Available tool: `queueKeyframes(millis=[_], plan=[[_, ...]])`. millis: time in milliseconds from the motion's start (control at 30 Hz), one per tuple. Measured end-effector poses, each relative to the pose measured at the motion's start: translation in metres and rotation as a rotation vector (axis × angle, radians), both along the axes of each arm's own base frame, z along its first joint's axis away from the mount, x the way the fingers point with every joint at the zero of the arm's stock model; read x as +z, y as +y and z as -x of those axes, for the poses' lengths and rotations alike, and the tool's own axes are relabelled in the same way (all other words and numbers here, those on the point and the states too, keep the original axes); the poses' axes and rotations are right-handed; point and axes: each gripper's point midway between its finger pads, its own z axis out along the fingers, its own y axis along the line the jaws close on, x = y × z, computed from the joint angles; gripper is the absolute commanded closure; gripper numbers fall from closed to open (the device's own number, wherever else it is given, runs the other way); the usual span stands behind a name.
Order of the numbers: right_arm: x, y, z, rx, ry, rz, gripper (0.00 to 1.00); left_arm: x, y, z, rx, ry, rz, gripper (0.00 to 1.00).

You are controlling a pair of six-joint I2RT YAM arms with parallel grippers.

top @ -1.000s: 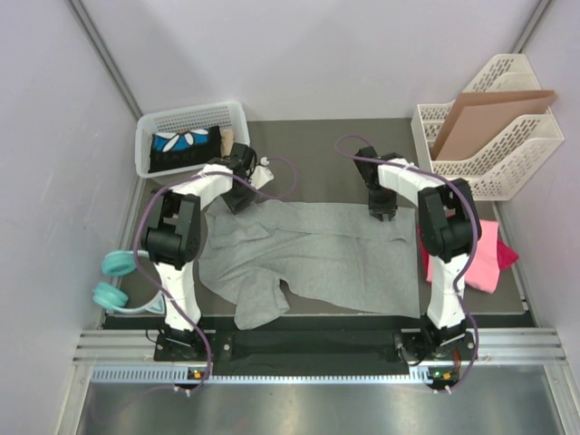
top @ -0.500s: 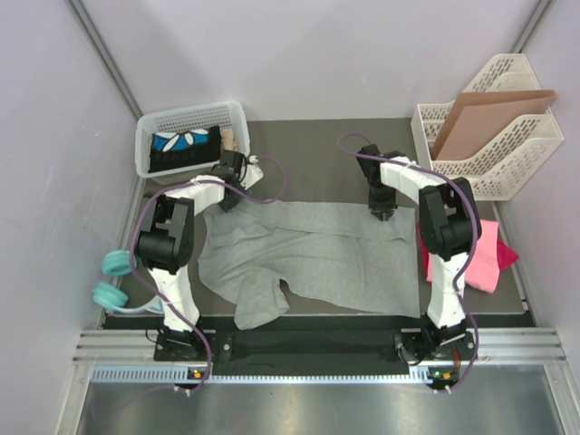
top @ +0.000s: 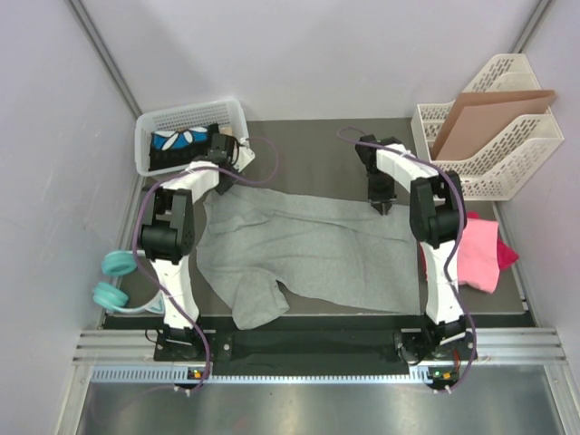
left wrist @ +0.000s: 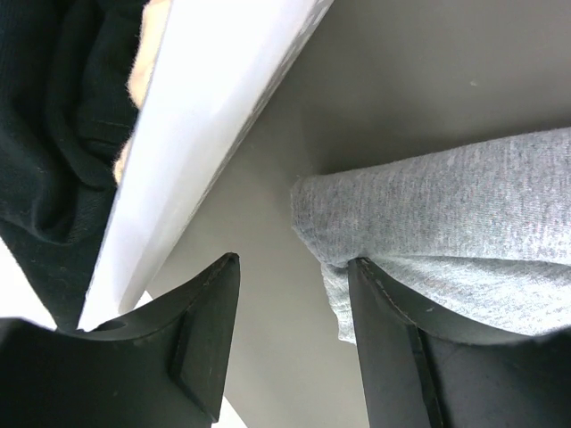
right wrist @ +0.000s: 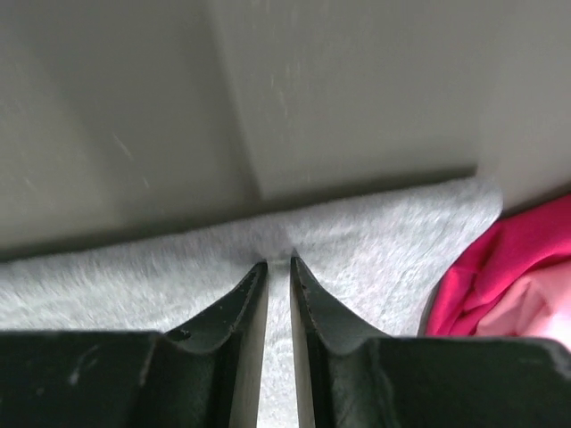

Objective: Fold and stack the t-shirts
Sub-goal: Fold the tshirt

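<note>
None is folded yet: the grey t-shirt (top: 308,249) lies spread but rumpled across the table (top: 308,149), its far-right edge pinched in the clenched right claw (right wrist: 279,260), the left claw (left wrist: 294,267) released at its far-left corner, and the pink t-shirts (top: 478,254) heaped by the right edge.

White basket (top: 186,111) far left, holding dark printed cloth (top: 179,143). White file rack (top: 512,172) far right, brown cardboard sheet (top: 489,113) inside. Teal headphones (top: 113,279) near left.

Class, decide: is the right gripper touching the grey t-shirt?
Touching: the right wrist view shows the right gripper pinching the grey t-shirt at its puckered edge.
</note>
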Motion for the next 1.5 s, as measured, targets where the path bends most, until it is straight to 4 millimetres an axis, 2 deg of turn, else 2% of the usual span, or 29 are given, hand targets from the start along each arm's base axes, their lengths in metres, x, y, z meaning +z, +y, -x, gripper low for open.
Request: queueKeyframes(millis=[167, 233, 333, 400, 467, 500, 567, 600, 733, 800, 867, 933, 1033, 1100, 1167, 1233, 1300, 1500], plan=[[0.003, -0.002, -0.037, -0.011, -0.048, -0.017, 0.85, 0.006, 0.005, 0.001, 0.019, 0.014, 0.010, 0.43], [0.005, -0.002, -0.060, -0.016, -0.104, -0.031, 0.85, 0.011, 0.009, -0.001, 0.036, 0.009, 0.019, 0.43], [0.008, 0.000, -0.094, -0.021, -0.202, -0.063, 0.85, 0.015, 0.020, 0.000, 0.070, 0.004, 0.036, 0.43], [0.008, 0.002, -0.104, -0.020, -0.233, -0.076, 0.84, 0.022, 0.032, 0.004, 0.098, 0.000, 0.040, 0.39], [0.009, 0.003, -0.105, -0.019, -0.239, -0.082, 0.81, 0.037, 0.041, 0.014, 0.117, -0.021, 0.047, 0.36], [0.008, 0.003, -0.106, -0.018, -0.244, -0.084, 0.77, 0.047, 0.044, 0.021, 0.120, -0.030, 0.052, 0.33], [0.011, 0.003, -0.102, -0.014, -0.250, -0.089, 0.70, 0.076, 0.043, 0.040, 0.107, -0.057, 0.079, 0.31], [0.013, 0.003, -0.096, -0.014, -0.246, -0.089, 0.62, 0.096, 0.037, 0.048, 0.087, -0.085, 0.096, 0.30], [0.034, 0.000, -0.070, -0.009, -0.251, -0.077, 0.56, 0.172, -0.009, 0.081, -0.049, -0.231, 0.161, 0.29], [0.052, -0.004, -0.051, -0.008, -0.273, -0.062, 0.56, 0.188, -0.046, 0.106, -0.157, -0.263, 0.192, 0.29], [0.067, -0.010, -0.034, -0.010, -0.293, -0.052, 0.58, 0.177, -0.080, 0.128, -0.259, -0.233, 0.219, 0.31], [0.077, -0.016, -0.018, -0.019, -0.306, -0.045, 0.61, 0.146, -0.100, 0.147, -0.319, -0.146, 0.226, 0.33], [0.075, -0.019, -0.009, -0.030, -0.311, -0.032, 0.67, 0.086, -0.096, 0.160, -0.292, 0.009, 0.184, 0.36], [0.061, -0.021, -0.004, -0.039, -0.282, -0.022, 0.66, 0.060, -0.089, 0.162, -0.264, 0.082, 0.150, 0.37], [0.048, -0.022, 0.000, -0.043, -0.246, -0.009, 0.67, 0.044, -0.086, 0.160, -0.242, 0.123, 0.128, 0.37], [0.033, -0.023, 0.002, -0.048, -0.210, 0.004, 0.66, 0.039, -0.084, 0.158, -0.229, 0.141, 0.119, 0.37], [0.020, -0.025, 0.005, -0.049, -0.176, 0.019, 0.66, 0.042, -0.085, 0.156, -0.227, 0.135, 0.124, 0.37], [0.006, -0.027, 0.007, -0.057, -0.141, 0.032, 0.66, 0.063, -0.087, 0.151, -0.233, 0.073, 0.142, 0.36]])
